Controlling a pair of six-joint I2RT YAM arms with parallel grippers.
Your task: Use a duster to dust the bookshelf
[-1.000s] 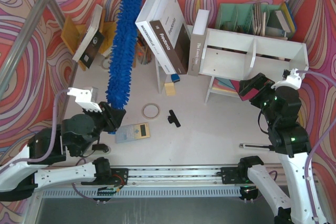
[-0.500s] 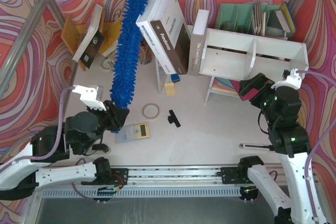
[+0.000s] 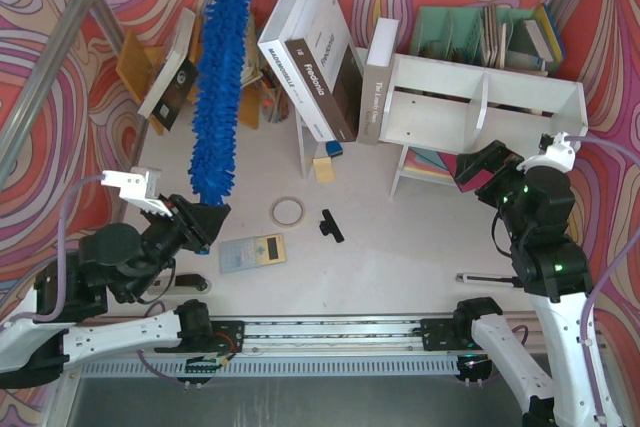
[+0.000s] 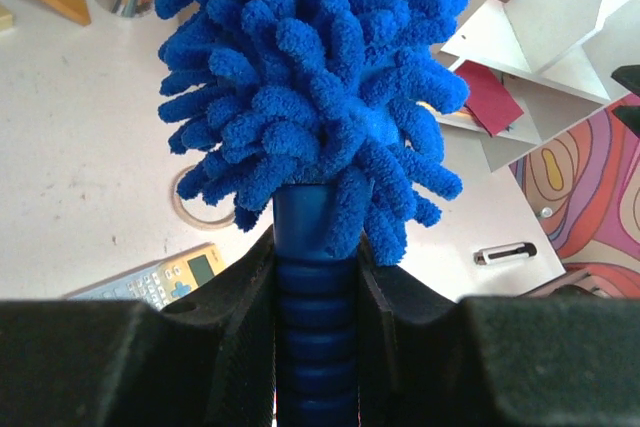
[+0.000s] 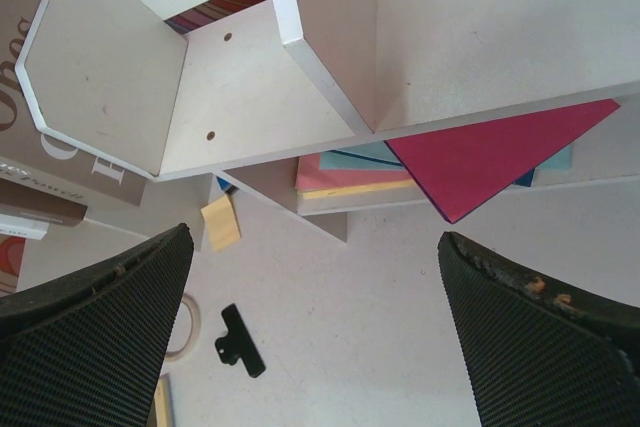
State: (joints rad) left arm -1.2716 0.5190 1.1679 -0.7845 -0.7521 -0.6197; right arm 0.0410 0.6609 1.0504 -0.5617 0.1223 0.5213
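The fluffy blue duster stands nearly upright over the left of the table, its tip cut off by the top edge of the top view. My left gripper is shut on its ribbed blue handle; the fluffy head fills the left wrist view. The white bookshelf with two compartments stands on legs at the back right and shows from the front in the right wrist view. My right gripper is open and empty, just in front of the shelf's right half.
Leaning books sit left of the shelf. A tape ring, black clip, calculator and pen lie on the table. Coloured paper pads lie under the shelf. A green organiser stands behind it.
My left arm has risen a little and swung the duster from leaning right to nearly upright, its tip now past the top edge. The right arm has not moved.
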